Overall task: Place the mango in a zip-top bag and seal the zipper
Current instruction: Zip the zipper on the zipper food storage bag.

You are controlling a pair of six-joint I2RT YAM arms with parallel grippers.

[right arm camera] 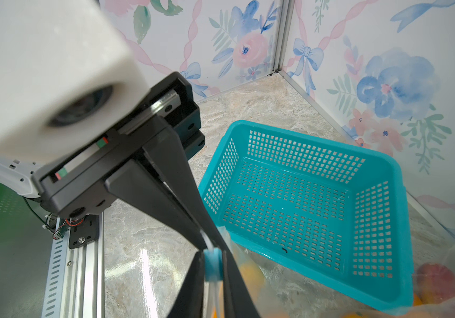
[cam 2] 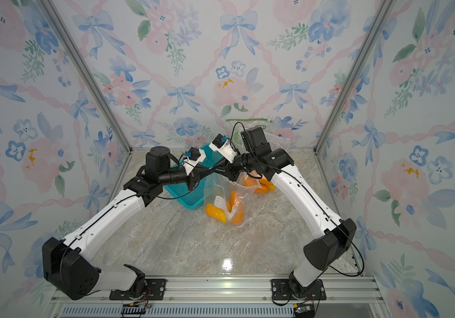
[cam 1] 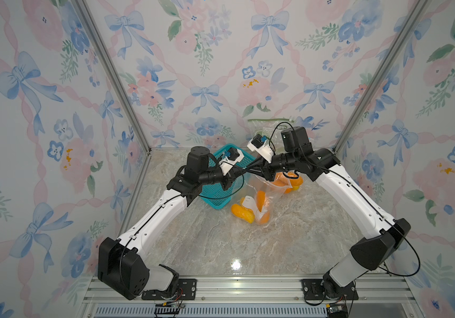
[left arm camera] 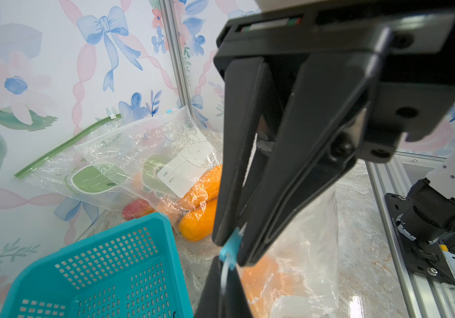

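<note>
**Sealing the bag: anchor one end, draw the slider along the track**

The zip-top bag hangs from its top edge between the two arms, and its bottom rests on the surface. The mango is already inside, showing orange through the film beside a white label.

The left pincer is clamped tight on the zipper strip. The right pincer is drawn narrow, one finger against each side of the blue slider, just beside the left pincer's tips.

What remains, as I judge it, is the seal. The left pincer should act as a fixed anchor while the right draws the slider straight along the track. Keeping the strip taut and level stops the film from bunching ahead of the slider. A skewed pull could pop the slider off or drag the bag sideways. How much of the track is already closed cannot be told.

The teal basket holds nothing but a dark speck. A second clear bag lies near the back wall with orange mangoes in it. Behind it leans a green-zippered bag, with something red at its foot. Whether the red thing is inside that bag is unclear.
</note>
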